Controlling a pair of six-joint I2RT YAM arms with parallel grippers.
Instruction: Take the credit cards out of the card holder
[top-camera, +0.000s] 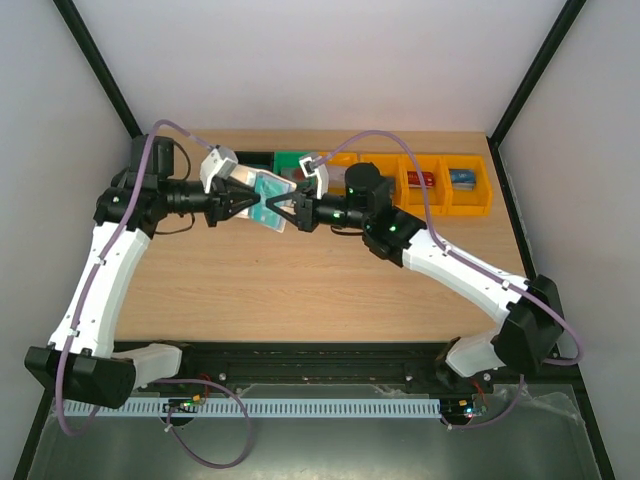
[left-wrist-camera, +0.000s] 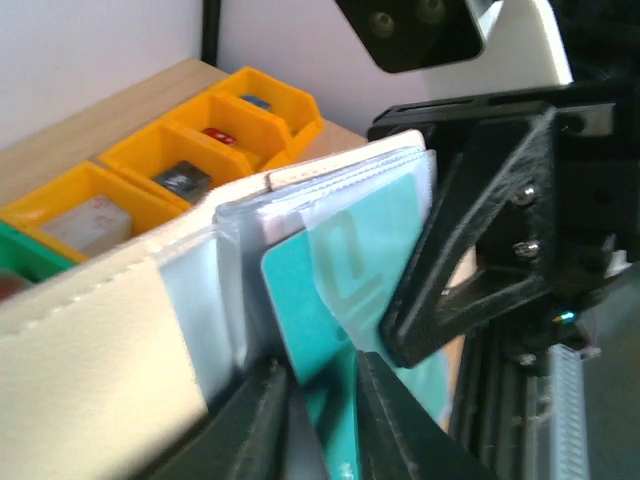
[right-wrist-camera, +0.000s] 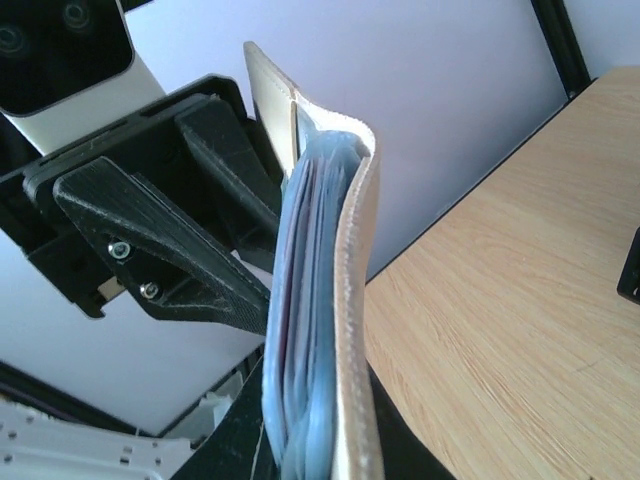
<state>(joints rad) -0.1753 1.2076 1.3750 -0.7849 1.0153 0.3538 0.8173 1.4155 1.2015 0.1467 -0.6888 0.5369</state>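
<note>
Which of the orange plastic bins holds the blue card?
The orange plastic bin at the right end of the row. It alone holds a thin blue card; its left neighbour holds a red card.

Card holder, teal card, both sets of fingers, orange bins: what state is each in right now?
card holder: held in the air, partly open, sleeves showing
teal card: seems partly out of its sleeve
left fingers: closing on teal card
right fingers: shut on card holder
orange bins: upright, several with a card inside
</note>
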